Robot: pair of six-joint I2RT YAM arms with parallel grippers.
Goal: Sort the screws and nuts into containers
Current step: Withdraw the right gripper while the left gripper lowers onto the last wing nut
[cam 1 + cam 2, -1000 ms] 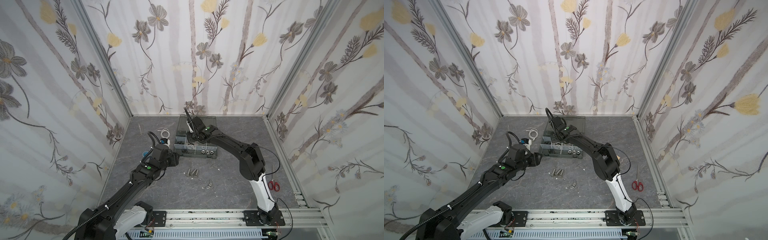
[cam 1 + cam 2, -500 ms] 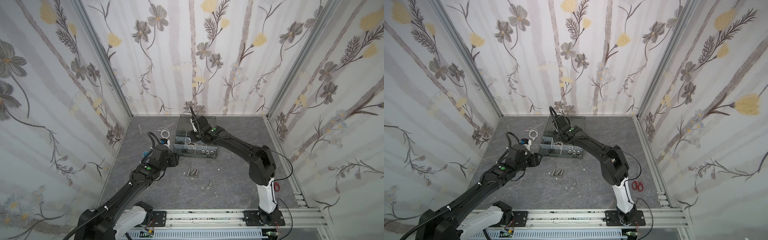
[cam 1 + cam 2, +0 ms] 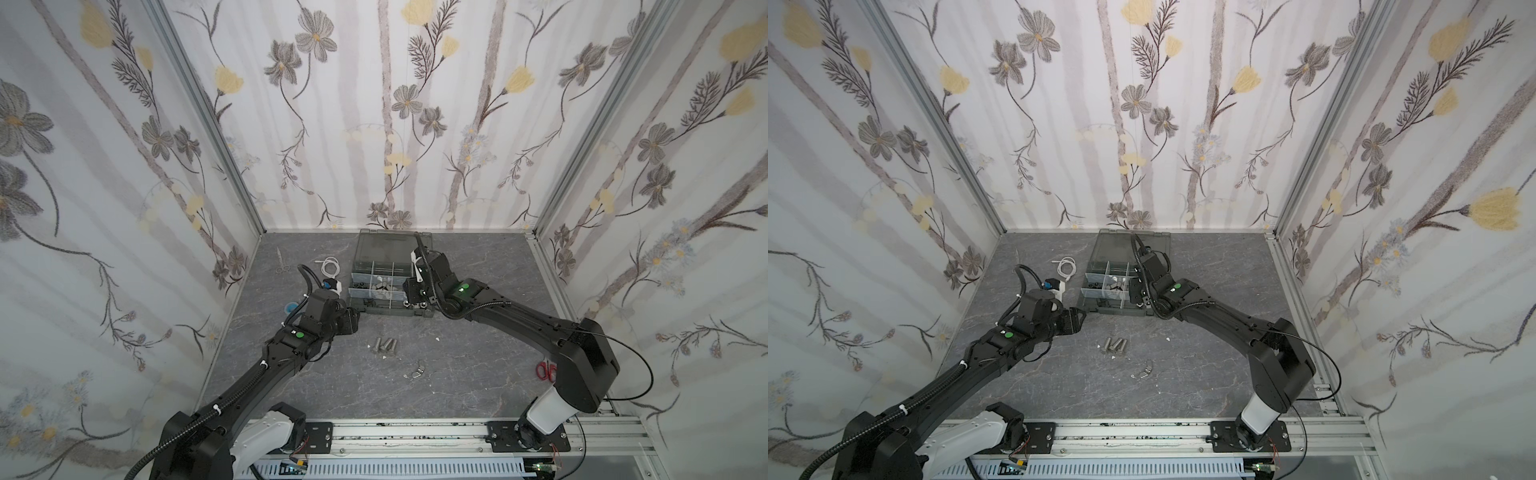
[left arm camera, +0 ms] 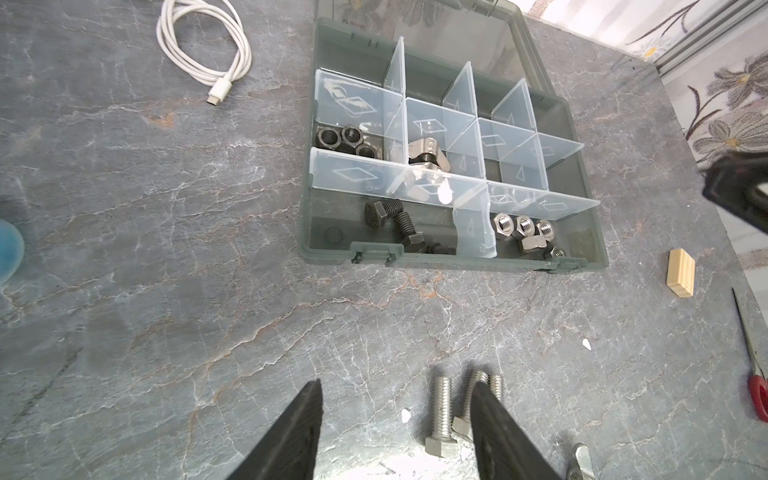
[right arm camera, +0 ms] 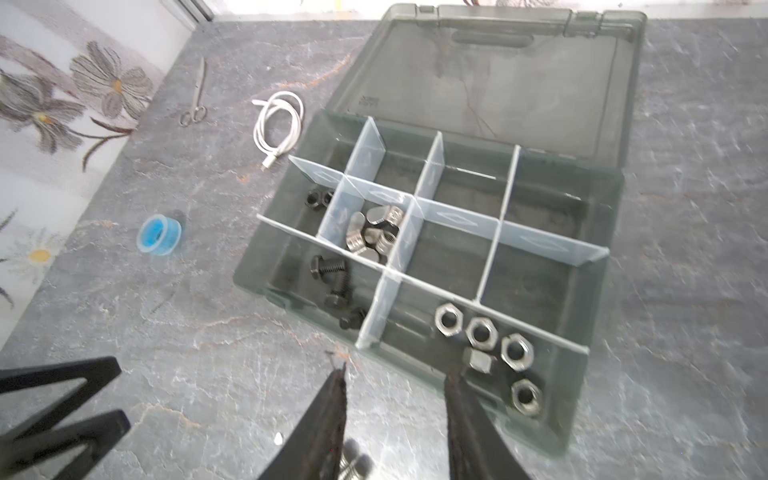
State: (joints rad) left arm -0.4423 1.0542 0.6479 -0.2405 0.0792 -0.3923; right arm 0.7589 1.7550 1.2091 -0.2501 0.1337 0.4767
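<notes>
Left gripper (image 4: 397, 419) jaws well apart, empty, beside loose silver screws (image 4: 442, 411) mid-desk. Right gripper (image 5: 397, 415) part open, empty, at organizer case (image 5: 598, 311) front wall.

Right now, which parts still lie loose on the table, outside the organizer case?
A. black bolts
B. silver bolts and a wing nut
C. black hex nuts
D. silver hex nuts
B: the silver bolts lie on the table in front of the organizer case, with a wing nut close by; the black bolts, black hex nuts and silver hex nuts are inside it.
</notes>
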